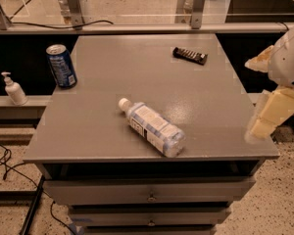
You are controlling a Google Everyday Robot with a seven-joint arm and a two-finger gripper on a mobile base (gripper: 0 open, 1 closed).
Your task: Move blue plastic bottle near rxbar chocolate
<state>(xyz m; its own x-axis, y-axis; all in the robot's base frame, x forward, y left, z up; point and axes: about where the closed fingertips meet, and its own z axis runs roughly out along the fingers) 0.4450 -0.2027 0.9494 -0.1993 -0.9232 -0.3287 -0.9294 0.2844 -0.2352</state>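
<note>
The blue plastic bottle lies on its side on the grey cabinet top, near the front middle. Its white cap points to the back left. The rxbar chocolate, a small dark flat bar, lies at the back right of the top. My gripper hangs off the right edge of the cabinet, to the right of the bottle and in front of the bar. Its pale fingers stand apart and hold nothing.
A dark blue soda can stands at the left edge of the top. A small white pump bottle stands on a lower ledge to the left. Drawers sit below the top. A rail with posts runs behind.
</note>
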